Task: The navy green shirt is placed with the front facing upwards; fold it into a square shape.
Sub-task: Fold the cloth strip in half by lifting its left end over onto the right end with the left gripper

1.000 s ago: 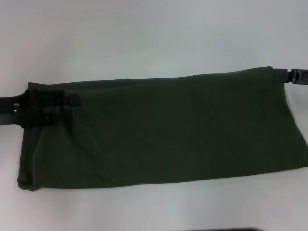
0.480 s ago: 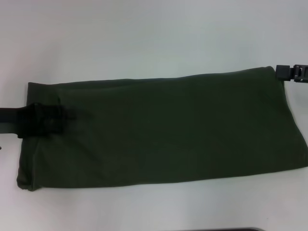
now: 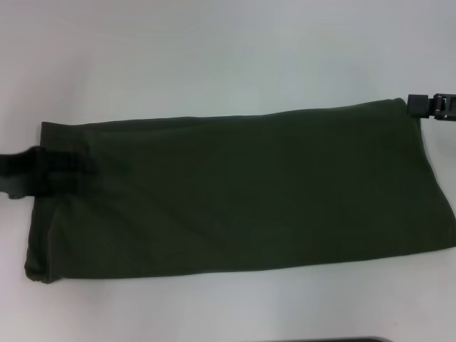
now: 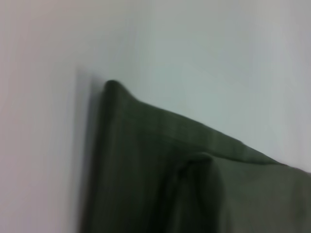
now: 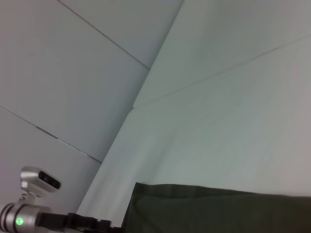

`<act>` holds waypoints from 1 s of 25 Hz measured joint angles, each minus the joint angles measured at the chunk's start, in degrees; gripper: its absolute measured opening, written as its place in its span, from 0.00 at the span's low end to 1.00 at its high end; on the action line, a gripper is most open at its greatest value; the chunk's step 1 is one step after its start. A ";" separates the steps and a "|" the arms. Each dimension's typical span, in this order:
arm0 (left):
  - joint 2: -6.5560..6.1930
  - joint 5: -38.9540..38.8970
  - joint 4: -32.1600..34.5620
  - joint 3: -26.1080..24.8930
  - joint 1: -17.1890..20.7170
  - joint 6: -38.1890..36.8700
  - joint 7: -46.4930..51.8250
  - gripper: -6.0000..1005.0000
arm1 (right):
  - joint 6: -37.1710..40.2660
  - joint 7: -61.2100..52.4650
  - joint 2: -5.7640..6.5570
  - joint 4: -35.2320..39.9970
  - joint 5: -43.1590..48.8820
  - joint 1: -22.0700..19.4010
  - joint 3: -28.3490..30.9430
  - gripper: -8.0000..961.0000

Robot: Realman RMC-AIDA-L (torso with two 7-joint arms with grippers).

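The navy green shirt [image 3: 235, 192] lies flat on the white table [image 3: 214, 50] as a long folded band, running across the table from the robot's left to its right, with its right end slightly farther from the robot than its left. No lettering or collar shows on the upper face.

The left gripper [image 3: 60, 171] reaches in from the left edge of the head view, over the shirt's left end. Compared with a second ago it has drawn outward toward the table's left side: earlier its dark body reached well over the cloth, whereas now only its blurred tip overlaps the shirt's edge. Whether its claw is released or clenched cannot be told. The shirt's outline and creases are unchanged by this withdrawal.

The right gripper [image 3: 431, 105] sits just beside the far right corner of the shirt, having barely moved since a second ago; its claw state cannot be told either.

In the left wrist view, a folded corner of the shirt [image 4: 160, 165] rests on the table. In the right wrist view, the shirt's edge [image 5: 218, 211] crosses the lower part of the picture, with the left arm [image 5: 29, 213] far off beyond it.
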State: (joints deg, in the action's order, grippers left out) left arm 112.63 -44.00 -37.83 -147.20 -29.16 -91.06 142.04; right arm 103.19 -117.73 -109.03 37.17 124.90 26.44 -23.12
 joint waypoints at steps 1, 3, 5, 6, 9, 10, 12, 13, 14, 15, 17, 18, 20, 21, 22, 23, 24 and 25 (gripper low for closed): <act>-0.42 -0.27 -1.02 -0.06 0.00 -1.74 0.11 0.69 | 0.00 -0.01 0.06 0.00 0.00 0.11 0.01 0.70; -1.22 -0.46 -3.18 -0.08 -0.01 -4.13 0.99 0.69 | 0.00 -0.02 0.20 0.00 0.00 0.33 -0.02 0.70; -2.25 -0.16 -5.53 0.25 0.08 -5.60 2.72 0.69 | 0.00 -0.02 0.27 0.00 -0.01 0.48 -0.22 0.70; -2.69 0.19 -6.12 0.43 0.06 -5.84 3.28 0.69 | 0.00 -0.03 0.26 0.00 -0.01 0.50 -0.34 0.70; -3.95 1.60 -6.70 1.19 -0.51 -6.22 4.18 0.69 | -0.03 -0.04 0.26 0.00 -0.01 0.52 -0.74 0.70; -4.61 3.20 -6.54 2.08 -1.15 -6.43 4.33 0.69 | -0.03 -0.04 0.26 0.00 -0.01 0.52 -0.86 0.70; -4.81 4.59 -6.41 2.52 -1.74 -6.68 4.38 0.69 | -0.05 -0.04 0.27 0.00 -0.01 0.49 -1.05 0.70; -4.90 5.58 -6.35 2.73 -2.16 -6.86 4.41 0.69 | -0.06 -0.04 0.28 0.00 -0.01 0.48 -1.10 0.70; -4.94 6.58 -6.35 2.81 -2.60 -6.98 4.51 0.69 | -0.08 -0.04 0.31 0.00 -0.01 0.45 -1.13 0.70; -4.95 7.33 -6.37 2.85 -2.88 -7.07 4.58 0.69 | -0.16 -0.04 0.32 0.00 -0.01 0.45 -1.15 0.70; -4.89 8.86 -6.58 2.86 -3.64 -7.10 4.70 0.69 | -0.33 -0.04 0.32 0.00 -0.01 0.44 -1.17 0.70; -4.80 9.67 -6.66 2.87 -3.98 -7.12 4.70 0.69 | -0.36 -0.05 0.32 0.00 -0.01 0.45 -1.18 0.70; -4.54 11.64 -6.73 2.88 -4.66 -6.99 4.74 0.69 | -0.38 -0.04 0.32 0.00 -0.01 0.45 -1.19 0.70; -4.43 12.44 -6.67 2.89 -4.96 -6.87 4.79 0.69 | -0.38 -0.04 0.32 0.00 -0.01 0.44 -1.20 0.70; -4.39 12.90 -6.59 2.88 -5.21 -6.70 4.89 0.69 | -0.40 -0.04 0.32 0.00 -0.01 0.45 -1.20 0.70; -4.35 13.44 -6.49 2.89 -5.47 -6.46 5.05 0.69 | -0.42 -0.04 0.32 0.00 -0.01 0.45 -1.21 0.70; -4.36 13.74 -6.44 2.88 -5.63 -6.21 5.20 0.69 | -0.44 -0.04 0.32 0.00 -0.01 0.45 -1.22 0.70; -4.35 14.06 -6.40 2.88 -5.79 -5.82 5.43 0.69 | -0.45 -0.04 0.32 0.01 -0.01 0.46 -1.23 0.70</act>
State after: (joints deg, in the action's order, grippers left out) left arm 108.28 -29.94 -44.23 -144.32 -34.95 -96.88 147.47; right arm 102.74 -117.77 -108.72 37.18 124.89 26.91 -24.34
